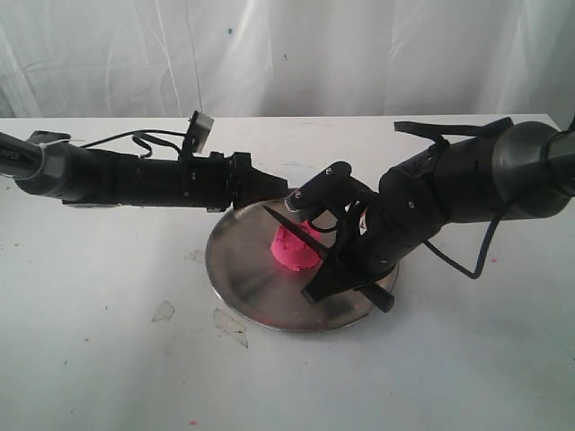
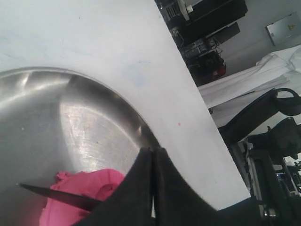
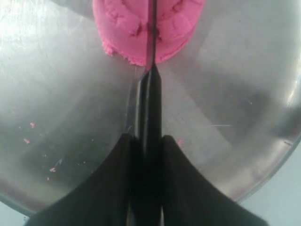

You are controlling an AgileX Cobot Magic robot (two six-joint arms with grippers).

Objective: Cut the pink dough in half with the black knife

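Steel plate [image 1: 243, 269] at table [image 1: 108, 359] centre. Dough [image 1: 295, 249], bright pink, sits on the plate slightly toward 11 o'clock of plate centre in the exterior view.

Right gripper [image 1: 316, 285] comes in from 3 o'clock, angled down over the plate's 4 o'clock sector. Jaws clamped on the knife [image 1: 301, 226] handle; in the right wrist view the handle [image 3: 149, 113] runs straight out between the two black fingers [image 3: 110, 188], gripped on both sides. Blade points toward 10 o'clock in the exterior view, laid across the top of the dough. Right wrist view: blade edge-on, bisecting the dough [image 3: 141, 28] along its middle, a groove showing where it enters. The dough lies just ahead of the right jaws, apart from them, touched only by the blade.

Left gripper [image 1: 274, 193] reaches from 9 o'clock, tip over the plate's rim at 12 o'clock. Jaws pressed together, holding nothing; left wrist view shows the fingers [image 2: 141, 188] meeting along a thin seam. The dough [image 2: 80, 197] lies near these fingertips, not between them; knife tip [image 2: 42, 190] passes across it.

Pink crumbs [image 3: 29, 132] scattered on the plate [image 3: 70, 94].
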